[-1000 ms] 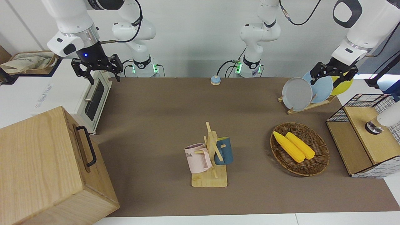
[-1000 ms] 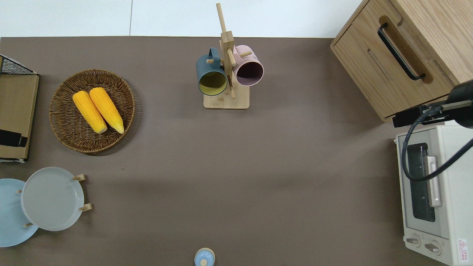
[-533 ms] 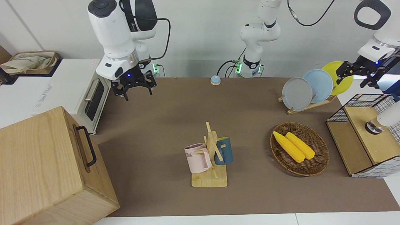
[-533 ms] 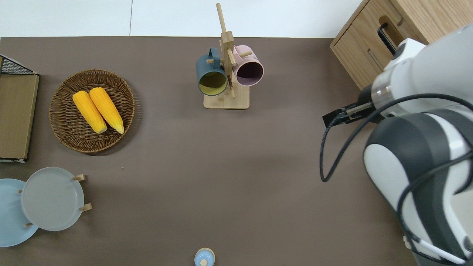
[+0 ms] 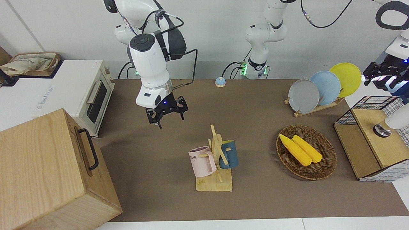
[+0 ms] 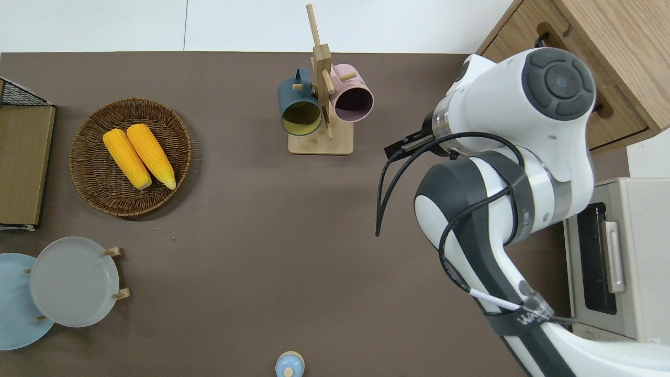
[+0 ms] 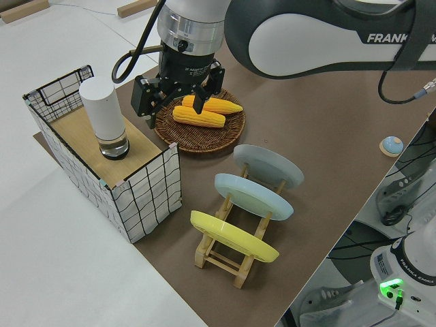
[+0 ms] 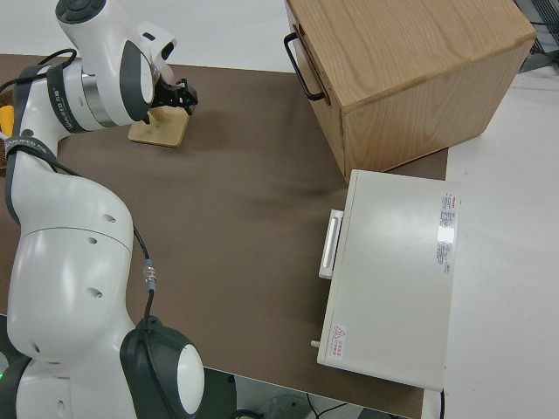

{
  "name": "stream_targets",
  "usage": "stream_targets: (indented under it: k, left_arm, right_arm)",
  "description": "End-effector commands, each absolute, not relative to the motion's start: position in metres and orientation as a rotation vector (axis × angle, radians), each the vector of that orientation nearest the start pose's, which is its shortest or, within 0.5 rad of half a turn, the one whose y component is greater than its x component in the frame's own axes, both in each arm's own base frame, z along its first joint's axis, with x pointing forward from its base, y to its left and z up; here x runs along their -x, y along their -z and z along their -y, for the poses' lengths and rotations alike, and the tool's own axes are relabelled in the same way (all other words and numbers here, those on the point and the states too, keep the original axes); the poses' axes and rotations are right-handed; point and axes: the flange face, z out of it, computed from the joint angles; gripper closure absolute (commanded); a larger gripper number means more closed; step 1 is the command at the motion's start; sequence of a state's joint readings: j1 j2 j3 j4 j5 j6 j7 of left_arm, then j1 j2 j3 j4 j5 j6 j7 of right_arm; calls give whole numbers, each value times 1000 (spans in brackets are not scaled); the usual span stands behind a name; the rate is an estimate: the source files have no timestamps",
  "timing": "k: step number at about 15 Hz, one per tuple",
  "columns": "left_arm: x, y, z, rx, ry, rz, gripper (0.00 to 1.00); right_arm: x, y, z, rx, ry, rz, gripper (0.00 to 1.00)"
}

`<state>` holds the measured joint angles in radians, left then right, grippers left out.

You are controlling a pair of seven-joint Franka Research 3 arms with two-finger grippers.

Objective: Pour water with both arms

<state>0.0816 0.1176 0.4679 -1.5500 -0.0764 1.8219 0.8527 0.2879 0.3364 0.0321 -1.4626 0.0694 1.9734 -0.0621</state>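
Open right hand hangs above bare brown bench, at ten o'clock from the wooden mug rack; open left hand hovers beside the wire-sided wooden crate.

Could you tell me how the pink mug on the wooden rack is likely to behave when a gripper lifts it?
The pink mug looks rigid and probably fairly light. It hangs by its handle, so it may swing or snag the wooden rack.

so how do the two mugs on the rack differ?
The pink mug hangs on the rack's side toward the right arm's end of the table; the blue mug hangs toward the left arm's end. The pink one carries dark lettering, the blue one looks plain. The blue one is yellowish inside, the pink one dark inside. Both hang by their handles on pegs, mouths facing the robots.
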Motion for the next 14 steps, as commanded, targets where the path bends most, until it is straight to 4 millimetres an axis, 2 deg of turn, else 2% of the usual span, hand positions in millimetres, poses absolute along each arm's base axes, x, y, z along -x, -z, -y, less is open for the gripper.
stream_targets:
  k: [1,3,5,8,10,12,14]
  left_arm:
    - [-530,-590,-335,2998,334,-430,2]
    - [-531,-585,-353,2977,417,-383,2]
    - [-535,-580,-360,2997,516,-326,2]
    - [-539,-574,-365,3032,671,-243,2]
    - [-542,-571,-366,3033,739,-211,2]
    - [-551,-562,-366,3022,785,-190,2]
    - [-556,-556,-367,3013,848,-177,2]
  right_arm:
    - [-657,-497,-234,2951,368,560,21]
    - [-665,-487,-249,2922,478,607,21]
    - [-675,-467,-258,2918,540,669,21]
    - [-688,-447,-259,2907,620,685,21]
    - [-697,-444,-257,2898,664,676,21]
    - [-704,-443,-258,2893,682,680,94]
    - [-713,-444,-257,2888,705,672,267]
